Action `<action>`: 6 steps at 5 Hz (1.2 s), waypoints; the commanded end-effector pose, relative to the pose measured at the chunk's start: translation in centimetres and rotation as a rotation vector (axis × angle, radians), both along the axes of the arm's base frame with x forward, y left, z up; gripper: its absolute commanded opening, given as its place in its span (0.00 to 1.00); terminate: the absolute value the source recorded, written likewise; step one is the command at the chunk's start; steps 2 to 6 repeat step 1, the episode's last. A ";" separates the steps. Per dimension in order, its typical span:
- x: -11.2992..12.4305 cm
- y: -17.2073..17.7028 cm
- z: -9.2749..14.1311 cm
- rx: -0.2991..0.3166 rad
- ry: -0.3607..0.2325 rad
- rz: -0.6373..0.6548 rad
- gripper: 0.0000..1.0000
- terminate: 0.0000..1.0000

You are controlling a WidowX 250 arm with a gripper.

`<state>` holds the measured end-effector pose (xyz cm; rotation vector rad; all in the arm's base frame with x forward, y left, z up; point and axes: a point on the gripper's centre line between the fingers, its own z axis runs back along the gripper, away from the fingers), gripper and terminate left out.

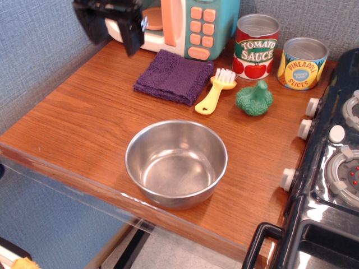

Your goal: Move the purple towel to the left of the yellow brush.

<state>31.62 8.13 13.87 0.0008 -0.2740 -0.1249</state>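
Note:
The purple towel [175,77] lies flat on the wooden counter, its right edge touching the yellow brush [216,91]. The brush lies to the towel's right, white bristles toward the back, handle toward the front. My gripper [115,31] hangs at the top left, above the counter's back left corner and left of the towel. Its two black fingers [132,33] stand apart with nothing between them.
A toy microwave [190,25] stands at the back. A tomato sauce can [256,46] and a pineapple can [303,63] stand at the back right. A green broccoli toy [254,99] lies right of the brush. A steel bowl [176,163] sits in front. A toy stove [331,168] is at the right.

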 end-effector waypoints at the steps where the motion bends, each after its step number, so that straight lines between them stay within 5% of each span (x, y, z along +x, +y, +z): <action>1: -0.5 -0.3 1.9 0.022 -0.053 0.002 1.00 1.00; 6: -0.5 -0.3 1.9 0.022 -0.053 0.002 1.00 1.00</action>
